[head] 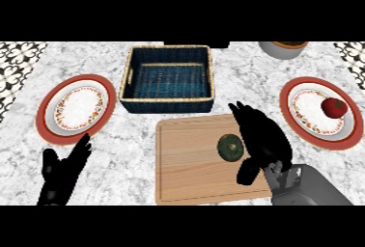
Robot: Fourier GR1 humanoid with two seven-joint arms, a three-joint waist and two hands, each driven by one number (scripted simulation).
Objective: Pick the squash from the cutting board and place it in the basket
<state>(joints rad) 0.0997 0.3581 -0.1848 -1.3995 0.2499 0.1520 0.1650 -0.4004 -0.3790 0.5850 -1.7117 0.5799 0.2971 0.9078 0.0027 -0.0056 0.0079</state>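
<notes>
Nearest to me, my right forearm [314, 189] comes in from the lower edge. Its right hand [268, 140] is spread over the cutting board [189, 169], with the fingers [242, 115] stretched out nearly straight and the thumb [246, 174] hanging apart below them. The hand holds nothing.

The squash [230, 147], dark green and round, lies on the board just left of the palm, in the gap between thumb and fingers. It sits close against the hand, but I cannot tell whether they touch. The board reaches left of and below the hand, and the fingertips come up to its far edge.

Well off to the left of that hand, the left hand [61, 170] rests open near the lower edge with its fingers up, on the marble counter [128, 159].

Just beyond the right fingertips and a little left stands the basket [167, 104], dark blue weave with a pale rim. To the right of the hand, close by, is a red-rimmed plate [308, 116] with a red fruit [333, 107] on it. A matching plate [77, 107] lies far to the left, beyond the left hand. Farthest off, beyond the right hand and slightly right, a grey bowl [284, 50] sits at the counter's back.
</notes>
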